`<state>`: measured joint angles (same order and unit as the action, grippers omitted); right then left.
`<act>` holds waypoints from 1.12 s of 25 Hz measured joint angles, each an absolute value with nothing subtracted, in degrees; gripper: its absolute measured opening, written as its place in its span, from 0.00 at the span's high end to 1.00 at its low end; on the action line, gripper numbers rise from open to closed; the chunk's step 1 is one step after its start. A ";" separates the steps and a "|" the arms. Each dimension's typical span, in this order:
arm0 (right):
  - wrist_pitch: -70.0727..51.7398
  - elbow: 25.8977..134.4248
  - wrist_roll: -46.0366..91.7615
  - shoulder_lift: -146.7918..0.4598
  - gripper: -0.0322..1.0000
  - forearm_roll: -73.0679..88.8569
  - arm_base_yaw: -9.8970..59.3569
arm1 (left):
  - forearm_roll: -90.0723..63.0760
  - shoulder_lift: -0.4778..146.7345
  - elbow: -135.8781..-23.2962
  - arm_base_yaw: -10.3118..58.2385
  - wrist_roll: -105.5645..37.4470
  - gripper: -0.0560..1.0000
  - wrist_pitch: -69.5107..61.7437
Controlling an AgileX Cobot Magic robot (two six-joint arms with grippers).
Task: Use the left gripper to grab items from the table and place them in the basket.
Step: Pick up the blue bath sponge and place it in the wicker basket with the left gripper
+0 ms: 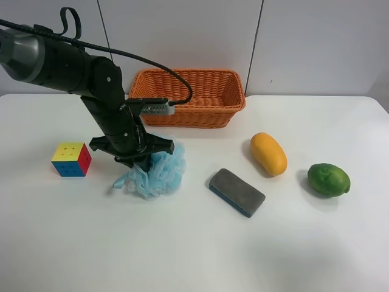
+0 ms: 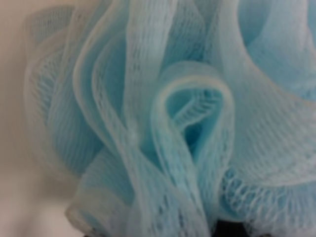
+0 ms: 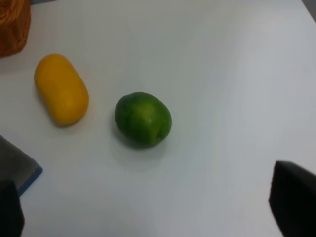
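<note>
The left gripper (image 1: 135, 161), on the arm at the exterior high view's left, is pressed down into the light-blue mesh pouf (image 1: 155, 173) on the white table (image 1: 194, 255). Its fingertips are buried in the mesh. The pouf fills the left wrist view (image 2: 158, 118), so the jaws are hidden there. The puzzle cube (image 1: 72, 159) sits beside the arm, on the side away from the pouf. The orange basket (image 1: 188, 91) stands behind the arm. The right gripper (image 3: 150, 197) is open and empty, with the green fruit (image 3: 143, 119) ahead of it.
The grey-and-blue eraser (image 1: 237, 191), the mango (image 1: 268, 153) and the green fruit (image 1: 328, 179) lie in a row towards the exterior view's right. In the right wrist view the mango (image 3: 61, 89), the eraser's corner (image 3: 17, 163) and the basket's edge (image 3: 12, 24) show.
</note>
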<state>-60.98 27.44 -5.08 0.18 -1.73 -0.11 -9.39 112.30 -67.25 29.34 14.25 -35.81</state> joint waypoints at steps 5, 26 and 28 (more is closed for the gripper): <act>-60.98 27.44 -5.08 0.18 0.01 -1.73 -0.11 | -9.21 111.40 -67.25 29.24 14.25 0.80 -36.32; -60.98 27.44 -5.08 0.18 0.01 -1.73 -0.11 | -5.08 95.89 -84.46 28.86 14.25 0.80 -52.49; -60.98 27.44 -5.08 0.18 0.01 -1.73 -0.11 | -4.00 97.71 -89.05 28.86 14.12 0.80 -53.45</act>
